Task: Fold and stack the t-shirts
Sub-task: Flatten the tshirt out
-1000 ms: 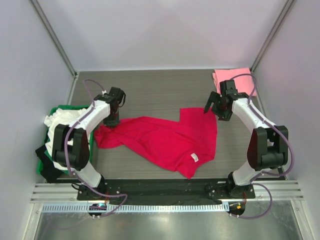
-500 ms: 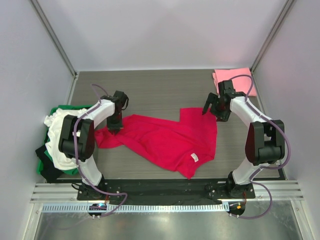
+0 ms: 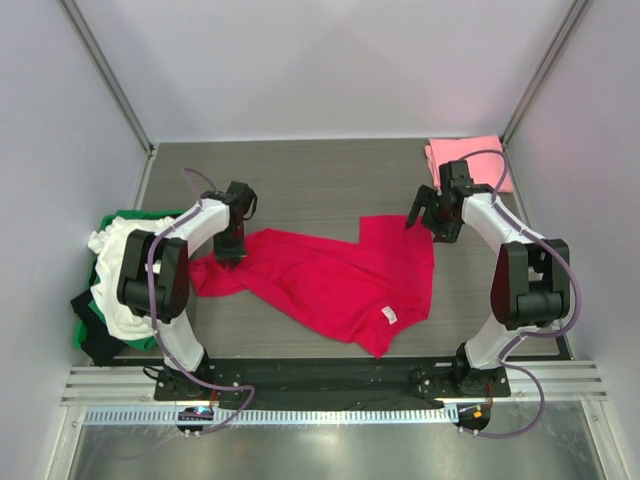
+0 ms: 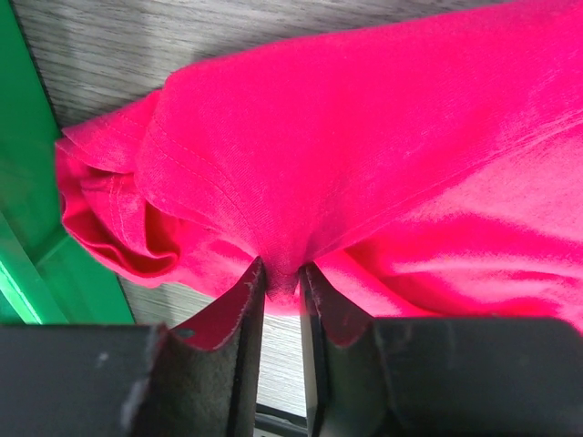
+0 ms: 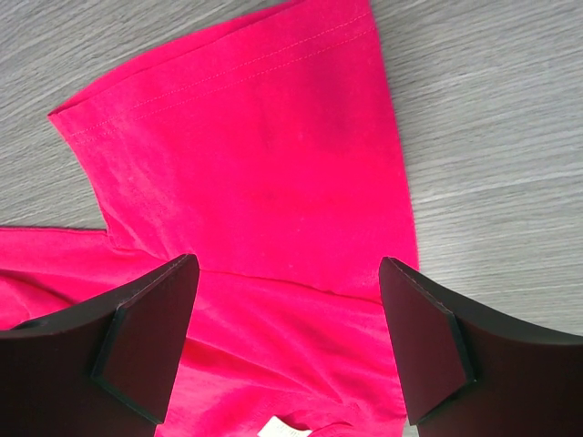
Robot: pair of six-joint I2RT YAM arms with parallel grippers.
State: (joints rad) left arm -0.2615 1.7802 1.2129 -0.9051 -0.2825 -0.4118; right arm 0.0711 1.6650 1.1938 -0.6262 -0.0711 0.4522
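The crimson-red t-shirt (image 3: 330, 275) lies rumpled across the middle of the table, its white neck tag (image 3: 389, 316) near the front. My left gripper (image 3: 231, 254) is down on the shirt's left end. In the left wrist view its jaws (image 4: 282, 273) stand slightly apart, with a small fold of red cloth (image 4: 346, 155) still sitting between the tips. My right gripper (image 3: 428, 220) hovers wide open over the shirt's right sleeve (image 5: 246, 155), holding nothing. A light pink t-shirt (image 3: 465, 160) lies folded at the back right. A white t-shirt (image 3: 112, 285) is bunched at the left edge.
A green crate (image 3: 125, 215) stands at the left edge with the white shirt and a dark cloth (image 3: 95, 340) in it; its green wall (image 4: 23, 182) is close beside my left gripper. Enclosure walls stand on the left, back and right.
My left gripper shifted slightly right along the red shirt's left end, and its jaws have parted from a tight pinch. The right gripper has barely moved and stays open.
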